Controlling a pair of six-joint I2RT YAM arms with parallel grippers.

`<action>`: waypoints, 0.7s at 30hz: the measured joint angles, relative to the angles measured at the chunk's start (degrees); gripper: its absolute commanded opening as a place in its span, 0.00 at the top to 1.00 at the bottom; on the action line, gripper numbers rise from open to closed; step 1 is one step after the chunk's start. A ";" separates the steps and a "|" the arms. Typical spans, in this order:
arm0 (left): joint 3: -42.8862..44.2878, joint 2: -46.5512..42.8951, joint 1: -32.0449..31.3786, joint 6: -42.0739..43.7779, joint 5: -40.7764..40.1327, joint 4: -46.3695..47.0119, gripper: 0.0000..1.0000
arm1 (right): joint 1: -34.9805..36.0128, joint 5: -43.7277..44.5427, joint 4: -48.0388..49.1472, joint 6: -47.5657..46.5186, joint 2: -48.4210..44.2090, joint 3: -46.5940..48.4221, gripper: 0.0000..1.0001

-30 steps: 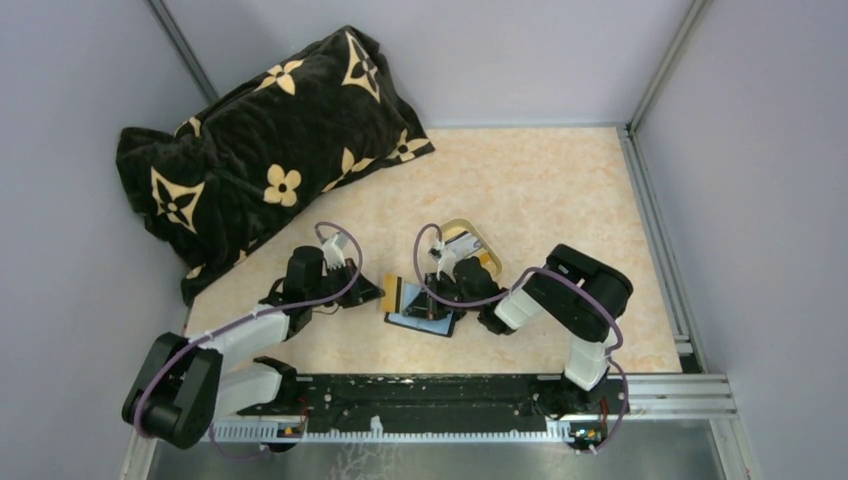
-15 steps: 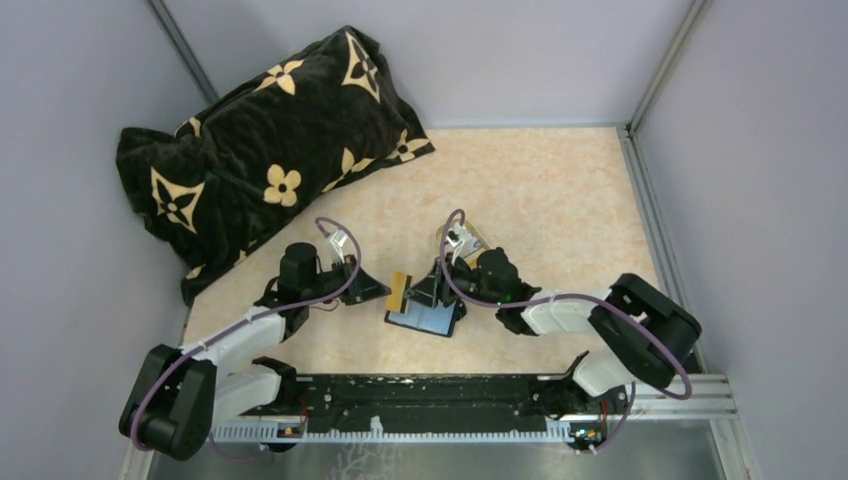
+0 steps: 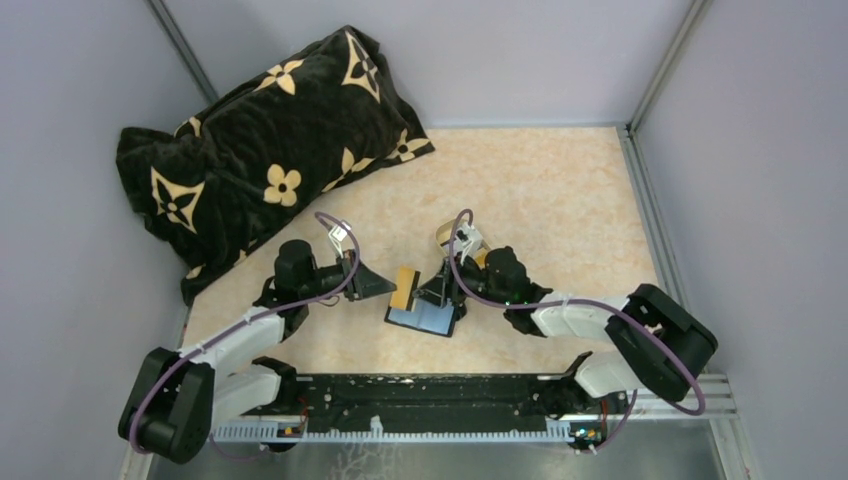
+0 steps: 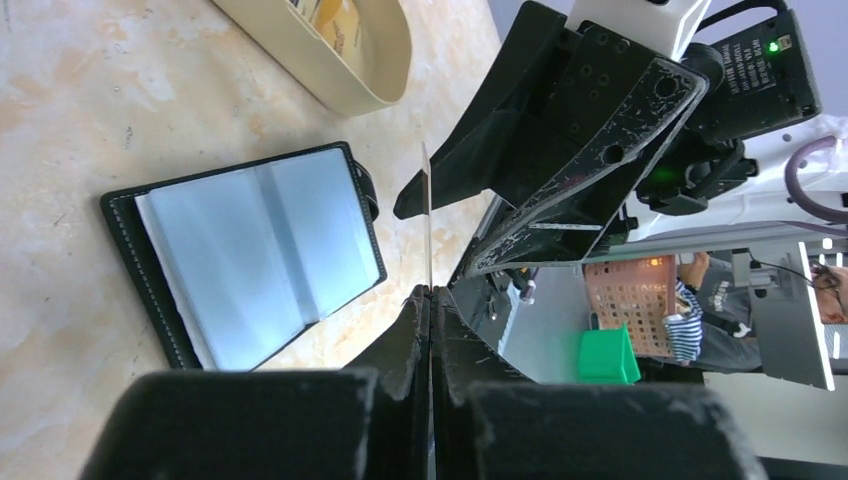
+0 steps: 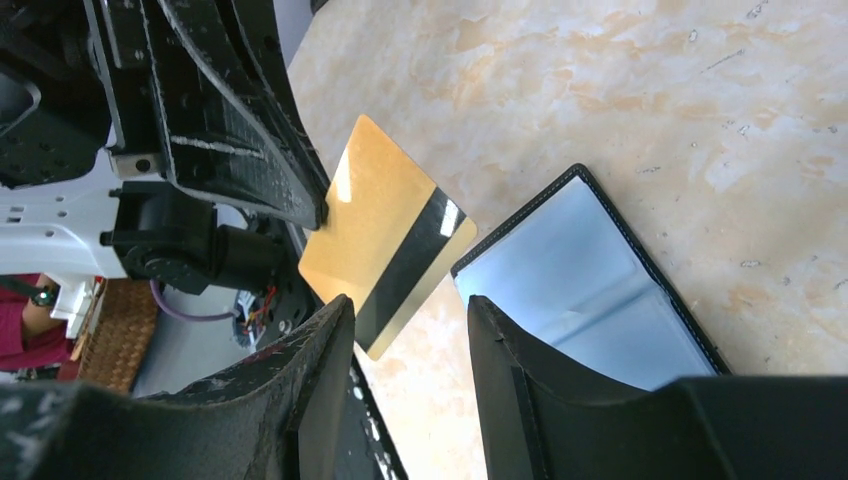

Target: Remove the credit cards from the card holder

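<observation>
The credit cards show as one piece from above: an orange-yellow card (image 3: 404, 288) held off the table (image 3: 560, 200), just over the left end of the card holder (image 3: 425, 318). The holder lies open and flat. The left gripper (image 3: 385, 288) comes at the card from the holder's left and the right gripper (image 3: 440, 292) from its right. A gold-rimmed tray (image 3: 452, 231) sits just beyond the holder, mostly hidden under the right arm. A black flowered pillow (image 3: 260, 150) lies well beyond to the left.

In the left wrist view the card appears edge-on as a thin line (image 4: 427, 220), its lower edge pinched between the left jaws, which are closed tight on it. The holder (image 4: 260, 250) shows two pale blue sleeves in which no card is visible. The tray (image 4: 375, 70) past the holder contains yellowish and pale flat pieces, cropped too much to name.

In the right wrist view the card's face (image 5: 385, 250) is glossy, with a dark stripe. The right jaws stand apart around its free corner, not clamped on it; whether a finger touches it I cannot tell.

The card looks light, thin, stiff and slick. It is best pinched flat across both faces, well in from an edge, since a corner grip would likely let it pivot or slip.
</observation>
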 measured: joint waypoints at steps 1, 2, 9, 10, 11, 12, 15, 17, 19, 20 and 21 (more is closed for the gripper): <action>0.15 0.02 -0.02 -0.31 0.26 0.07 1.00 | 0.00 0.07 -0.09 -0.09 -0.59 -0.31 0.57; 0.33 0.02 -0.02 -0.61 0.57 0.33 1.00 | 0.00 0.07 -0.04 -0.13 -1.11 -0.52 0.58; 0.57 2.95 0.00 -3.98 3.39 6.67 1.00 | 0.00 -1.66 2.43 -0.02 -1.03 -0.81 0.61; 0.57 3.67 0.00 -4.66 3.89 7.87 1.00 | 0.00 -2.12 3.23 0.13 -0.52 -0.81 0.67; 0.57 4.22 0.00 -5.07 4.26 8.70 1.00 | 0.00 -2.51 3.93 0.26 0.02 -0.81 0.74; 0.57 4.66 -0.02 -5.40 4.52 9.40 1.00 | 0.00 -2.78 4.46 0.52 0.44 -0.81 0.81; 0.55 4.98 0.04 -5.44 4.83 9.81 1.00 | -0.24 -3.23 4.83 1.18 0.70 -0.83 1.00; 0.50 5.07 0.44 -5.14 4.37 9.75 0.93 | -0.50 -3.32 5.09 1.51 0.50 -0.83 1.00; 0.48 5.20 0.61 -4.57 3.50 9.57 0.85 | -0.50 -3.32 4.63 1.55 -0.61 -0.83 1.00; 0.48 5.18 0.59 -4.31 2.91 9.31 0.83 | -0.52 -3.17 4.15 1.53 -1.42 -0.83 1.00; 0.48 5.09 0.57 -3.89 2.14 8.90 0.82 | -0.55 -2.89 3.61 1.49 -2.29 -0.85 1.00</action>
